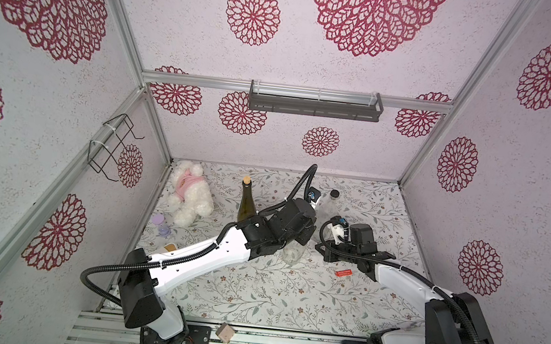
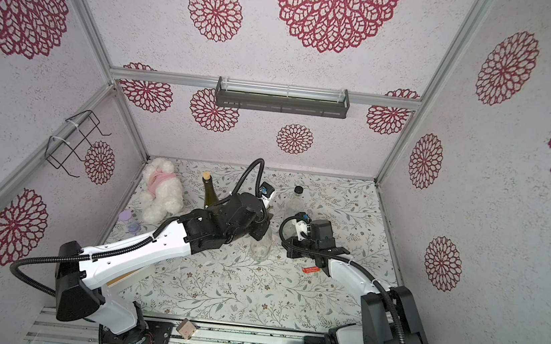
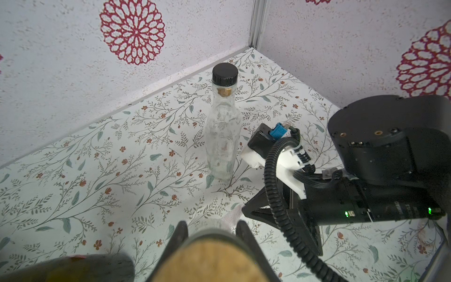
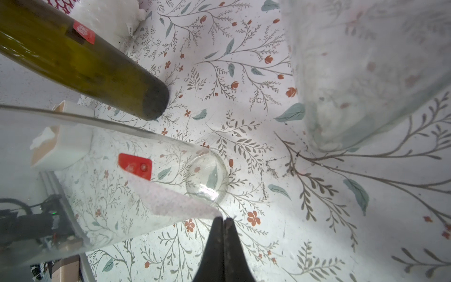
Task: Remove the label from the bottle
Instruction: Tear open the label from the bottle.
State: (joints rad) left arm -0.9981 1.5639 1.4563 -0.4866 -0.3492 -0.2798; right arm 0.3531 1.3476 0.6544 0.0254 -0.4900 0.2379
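Three bottles stand on the floral desk [image 1: 254, 292]: a corked clear bottle [image 1: 291, 254], a green wine bottle [image 1: 246, 208] just behind it, and a black-capped clear bottle [image 3: 223, 136] farther behind it. Two tools work the corked clear bottle. The left tool [image 3: 211, 224] is clamped around its neck. The right tool [image 4: 223, 219] is closed tight, tips meeting on the lifted corner of its one part-peeled label [image 4: 170, 197]. One loose red sticker [image 1: 343, 273] lies near that bottle.
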